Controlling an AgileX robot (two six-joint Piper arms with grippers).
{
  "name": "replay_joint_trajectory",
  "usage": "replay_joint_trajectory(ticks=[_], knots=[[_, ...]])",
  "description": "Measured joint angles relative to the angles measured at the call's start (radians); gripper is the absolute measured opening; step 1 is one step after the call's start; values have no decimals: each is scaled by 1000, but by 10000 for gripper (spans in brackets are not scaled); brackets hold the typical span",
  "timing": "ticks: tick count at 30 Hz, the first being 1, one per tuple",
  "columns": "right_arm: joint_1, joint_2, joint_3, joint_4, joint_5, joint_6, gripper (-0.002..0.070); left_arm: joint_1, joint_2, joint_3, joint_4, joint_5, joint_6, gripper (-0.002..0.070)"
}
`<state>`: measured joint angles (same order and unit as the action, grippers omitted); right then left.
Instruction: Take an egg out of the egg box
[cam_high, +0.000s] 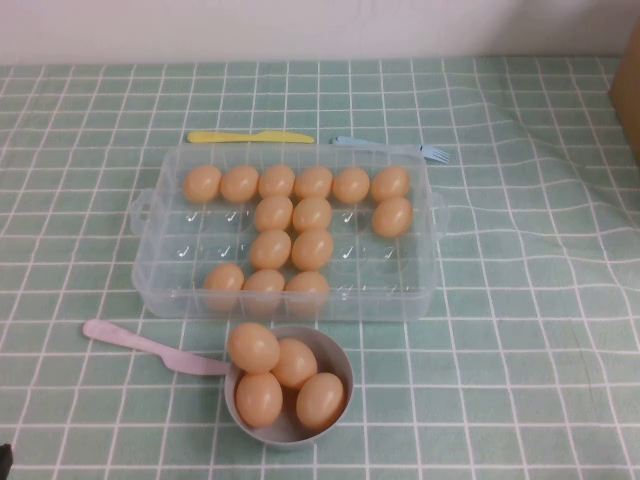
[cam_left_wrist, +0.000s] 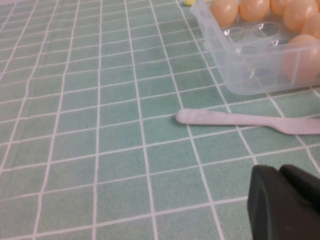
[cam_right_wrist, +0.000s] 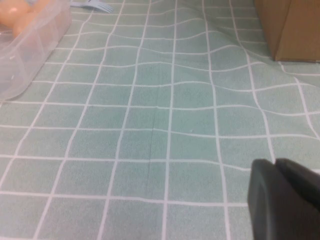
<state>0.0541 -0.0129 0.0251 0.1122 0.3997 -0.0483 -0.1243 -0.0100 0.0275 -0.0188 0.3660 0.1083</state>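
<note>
The clear plastic egg box (cam_high: 160, 250) sits mid-table and holds several peach-orange eggs, such as the egg (cam_high: 312, 250) near its middle. Only a dark tip of my left gripper shows in the high view. In the left wrist view my left gripper (cam_left_wrist: 279, 171) is shut and empty, low over the tablecloth, apart from the near left corner of the egg box (cam_left_wrist: 240, 75) and its eggs (cam_left_wrist: 300, 57). In the right wrist view my right gripper (cam_right_wrist: 275, 162) is shut and empty over bare cloth, well to the right of the egg box (cam_right_wrist: 30, 45).
A grey-blue bowl (cam_high: 337, 352) with several eggs stands in front of the box. A pink plastic knife (cam_high: 130, 340) lies left of it, also in the left wrist view (cam_left_wrist: 240, 119). A yellow knife (cam_high: 250, 137) and blue fork (cam_high: 390, 147) lie behind the box. A cardboard box (cam_high: 630, 90) stands far right.
</note>
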Motion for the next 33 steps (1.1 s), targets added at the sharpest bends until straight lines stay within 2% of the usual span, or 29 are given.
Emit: replay_joint_trajectory(ticks=[25, 33], knots=[[0, 0, 0, 0, 0, 0, -17, 0, 0, 0, 2, 0, -1, -5], [0, 0, 0, 0, 0, 0, -17, 0, 0, 0, -4, -23, -48, -5]])
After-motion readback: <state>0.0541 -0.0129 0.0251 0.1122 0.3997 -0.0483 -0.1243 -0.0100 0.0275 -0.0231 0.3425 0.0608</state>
